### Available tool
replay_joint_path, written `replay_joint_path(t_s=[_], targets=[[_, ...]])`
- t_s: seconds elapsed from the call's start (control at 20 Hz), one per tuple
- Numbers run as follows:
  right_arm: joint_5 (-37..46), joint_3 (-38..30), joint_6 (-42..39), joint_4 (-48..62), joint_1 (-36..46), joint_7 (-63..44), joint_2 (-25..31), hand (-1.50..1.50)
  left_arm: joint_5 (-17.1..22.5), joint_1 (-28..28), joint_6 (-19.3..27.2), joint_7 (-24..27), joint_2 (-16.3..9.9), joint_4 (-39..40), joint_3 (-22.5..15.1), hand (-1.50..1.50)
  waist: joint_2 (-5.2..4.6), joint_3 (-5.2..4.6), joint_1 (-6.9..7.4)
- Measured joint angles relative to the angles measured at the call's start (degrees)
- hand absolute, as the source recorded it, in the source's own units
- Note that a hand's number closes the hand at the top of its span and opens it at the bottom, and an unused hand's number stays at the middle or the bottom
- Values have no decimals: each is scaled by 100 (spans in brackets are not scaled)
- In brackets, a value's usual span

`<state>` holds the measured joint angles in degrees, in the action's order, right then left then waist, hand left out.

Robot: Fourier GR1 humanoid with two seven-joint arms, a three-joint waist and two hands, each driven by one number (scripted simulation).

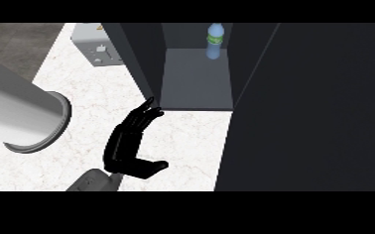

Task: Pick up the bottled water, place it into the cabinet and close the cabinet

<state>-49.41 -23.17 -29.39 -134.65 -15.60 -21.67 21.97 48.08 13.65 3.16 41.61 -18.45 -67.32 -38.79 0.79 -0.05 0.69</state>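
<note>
Looking down, I see the bottle (215, 40) upright deep in the cabinet (196, 79), my left hand (130, 139) spread, fingertips by its front left corner.

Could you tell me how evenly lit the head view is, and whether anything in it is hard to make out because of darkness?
In the head view the marble counter is bright and even; the cabinet interior is dim, yet the bottled water at its back reads clearly; the open door at the right is a near-black slab without detail; the left hand shows mostly as a black silhouette.
</note>
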Motion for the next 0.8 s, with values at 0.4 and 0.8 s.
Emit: replay_joint_path(t_s=[0.4,0.8], targets=[[12,1243,265,-60,123,-156,-185,150,32,-1068,-49,180,-1098,-1161,335,-150,-1,-6,36],[102,2534,763,-49,633,-412,-260,150,-39,-1934,-13,401,-2160,-1899,768,-150,22,-16,81]])
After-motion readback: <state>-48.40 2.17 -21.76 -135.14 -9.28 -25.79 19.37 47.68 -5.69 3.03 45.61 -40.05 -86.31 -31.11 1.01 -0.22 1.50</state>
